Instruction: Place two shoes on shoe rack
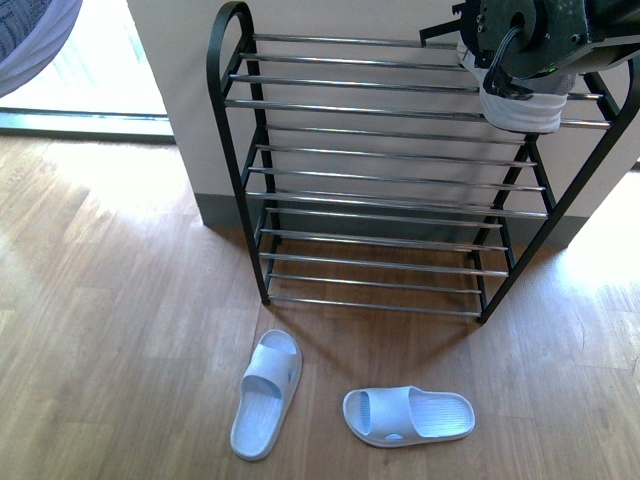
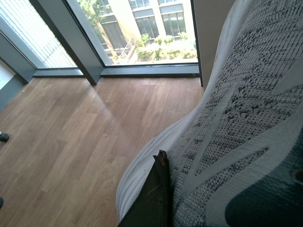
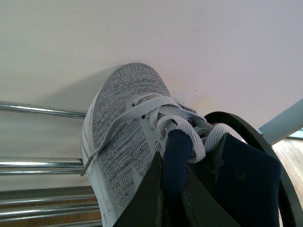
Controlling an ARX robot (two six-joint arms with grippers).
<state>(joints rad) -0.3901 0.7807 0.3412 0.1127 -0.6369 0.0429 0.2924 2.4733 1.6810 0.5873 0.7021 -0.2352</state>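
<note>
The shoe rack (image 1: 400,180) stands against the wall, with black side frames and chrome rods. My right gripper (image 3: 171,163) is shut on the dark tongue of a grey sneaker (image 3: 125,137). That sneaker (image 1: 520,108) rests on the top tier's rods (image 3: 42,111) at the right end, toe towards the wall. A second grey sneaker (image 2: 236,123) with a white sole fills the left wrist view, where my left gripper (image 2: 163,163) is shut on it. It shows at the front view's top left corner (image 1: 35,40), high above the floor and left of the rack.
Two pale blue slide sandals lie on the wooden floor in front of the rack, one (image 1: 267,393) at the left and one (image 1: 410,415) at the right. A tall window (image 2: 142,33) stands to the left. The rack's lower tiers (image 1: 380,260) hold nothing.
</note>
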